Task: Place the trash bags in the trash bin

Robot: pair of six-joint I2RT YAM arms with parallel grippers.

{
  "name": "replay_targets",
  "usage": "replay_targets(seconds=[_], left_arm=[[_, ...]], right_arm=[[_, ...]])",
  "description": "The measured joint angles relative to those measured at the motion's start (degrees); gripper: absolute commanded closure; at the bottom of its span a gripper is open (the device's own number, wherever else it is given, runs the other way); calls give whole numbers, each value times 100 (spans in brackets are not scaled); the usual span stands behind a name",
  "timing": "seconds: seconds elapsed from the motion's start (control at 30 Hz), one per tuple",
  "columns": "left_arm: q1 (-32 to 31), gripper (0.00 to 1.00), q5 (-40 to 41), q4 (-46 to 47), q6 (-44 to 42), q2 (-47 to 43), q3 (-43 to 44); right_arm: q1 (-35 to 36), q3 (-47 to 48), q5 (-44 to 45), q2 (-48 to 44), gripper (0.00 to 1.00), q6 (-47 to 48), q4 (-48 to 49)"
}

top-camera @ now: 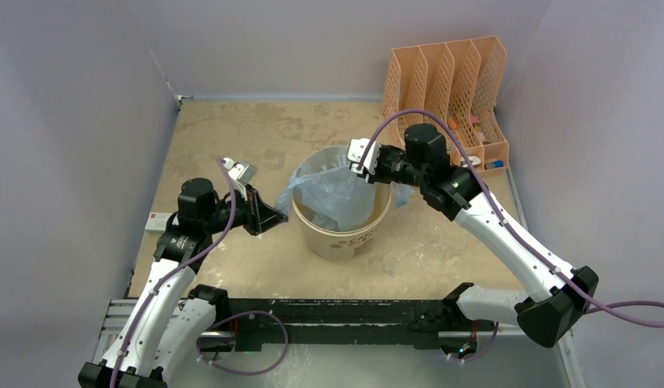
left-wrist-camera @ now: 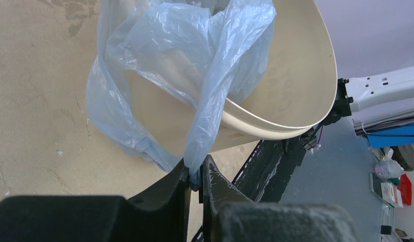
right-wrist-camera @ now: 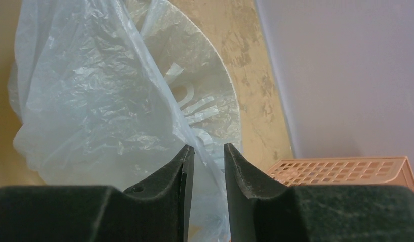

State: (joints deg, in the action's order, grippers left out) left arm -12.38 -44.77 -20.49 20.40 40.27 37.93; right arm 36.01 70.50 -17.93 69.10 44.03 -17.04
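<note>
The trash bin, a round cream bucket, stands mid-table. The pale-blue translucent trash bag lies bunched inside it and spills over the left and right rim. My left gripper sits just left of the bin, shut on a stretched corner of the bag that runs from the bin down into my left gripper. My right gripper hovers at the bin's far right rim. In the right wrist view, my right gripper has its jaws apart, with loose film of the bag running between them.
An orange mesh file organizer stands at the back right, close behind the right arm, and shows as the organizer in the right wrist view. A small white box lies at the table's left edge. Grey walls enclose the table.
</note>
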Motion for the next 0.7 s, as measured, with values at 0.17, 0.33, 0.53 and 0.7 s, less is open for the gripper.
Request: replay_targets(seconds=[0.17,0.33,0.53,0.7], left_arm=[[0,90,-13,2,0,0,2],[0,90,-74,-20,-4,7,31],[0,90,-136,-22,-2,0,48],[0,92,-199,31,13,-22,48]], right_arm=[[0,0,-131,-4,100,61,-85],[0,0,-267,-4,100,37,-247],[0,-50,-817,-164,100,-116,-704],[0,-400,-1523,-664,100,-190,-1154]])
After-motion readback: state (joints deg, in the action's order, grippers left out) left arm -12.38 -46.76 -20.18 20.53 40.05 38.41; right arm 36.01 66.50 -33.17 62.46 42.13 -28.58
